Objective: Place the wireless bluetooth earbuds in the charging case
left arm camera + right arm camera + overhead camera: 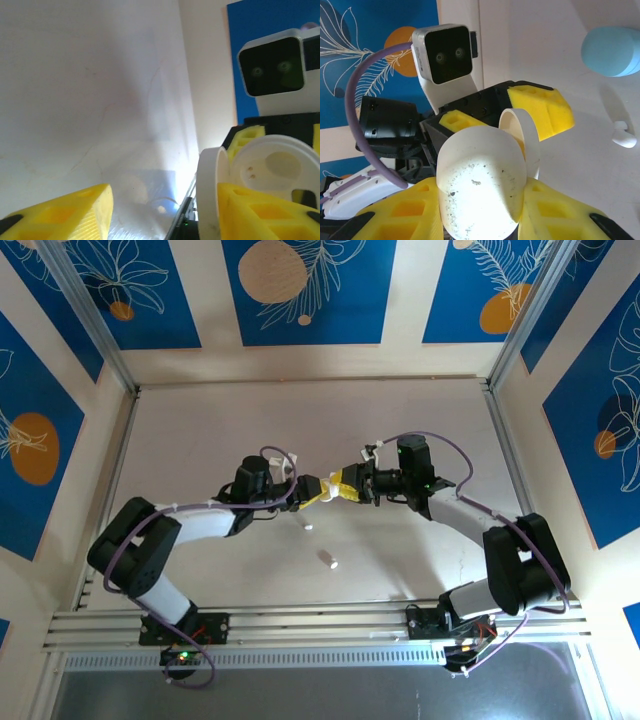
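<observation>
No legible text or markings

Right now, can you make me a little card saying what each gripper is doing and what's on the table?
right gripper: shut on the white charging case
case lid: open
left gripper: open, fingers either side of the case lid
on the table: light blue case, white earbud

You look down on the table from high overhead; your two wrist cameras face each other at close range, both sharing the white charging case.
</observation>
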`<state>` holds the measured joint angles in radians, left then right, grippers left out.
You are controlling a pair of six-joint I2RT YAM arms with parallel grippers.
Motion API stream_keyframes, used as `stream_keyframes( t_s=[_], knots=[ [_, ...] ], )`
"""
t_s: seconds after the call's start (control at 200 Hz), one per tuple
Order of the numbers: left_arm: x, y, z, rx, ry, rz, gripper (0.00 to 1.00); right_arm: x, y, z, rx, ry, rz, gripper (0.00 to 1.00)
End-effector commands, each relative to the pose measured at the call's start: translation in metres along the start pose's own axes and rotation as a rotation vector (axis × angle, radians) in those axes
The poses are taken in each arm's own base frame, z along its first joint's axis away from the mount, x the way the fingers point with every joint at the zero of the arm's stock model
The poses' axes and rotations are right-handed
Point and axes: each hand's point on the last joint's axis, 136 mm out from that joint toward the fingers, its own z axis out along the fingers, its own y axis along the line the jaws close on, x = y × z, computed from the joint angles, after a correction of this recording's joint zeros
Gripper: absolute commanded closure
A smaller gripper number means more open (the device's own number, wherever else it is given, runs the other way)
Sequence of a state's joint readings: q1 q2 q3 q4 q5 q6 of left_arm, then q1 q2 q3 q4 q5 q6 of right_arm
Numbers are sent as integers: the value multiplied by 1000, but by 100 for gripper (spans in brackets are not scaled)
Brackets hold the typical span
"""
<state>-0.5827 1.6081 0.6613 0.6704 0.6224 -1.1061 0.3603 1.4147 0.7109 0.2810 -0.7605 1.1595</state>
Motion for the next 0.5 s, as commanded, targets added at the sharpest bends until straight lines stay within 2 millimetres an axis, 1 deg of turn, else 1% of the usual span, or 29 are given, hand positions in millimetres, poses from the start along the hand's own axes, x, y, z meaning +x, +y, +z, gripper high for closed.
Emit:
stream_keyframes(
  t_s=[0.0, 0.145, 0.28, 0.495],
  knots=[
    [-5, -18, 0, 117, -6, -14, 49, 7, 6, 0, -26, 27, -11, 79],
    [-8, -25, 0, 194, -19, -45, 60, 6, 4, 0, -24, 25, -9, 80],
    [-9, -23, 1, 216, -27, -60, 72, 5, 1, 1, -20, 24, -1, 79],
    [-10, -22, 0, 214, -34, -60, 81, 5, -1, 2, -17, 24, 3, 78]
  ],
)
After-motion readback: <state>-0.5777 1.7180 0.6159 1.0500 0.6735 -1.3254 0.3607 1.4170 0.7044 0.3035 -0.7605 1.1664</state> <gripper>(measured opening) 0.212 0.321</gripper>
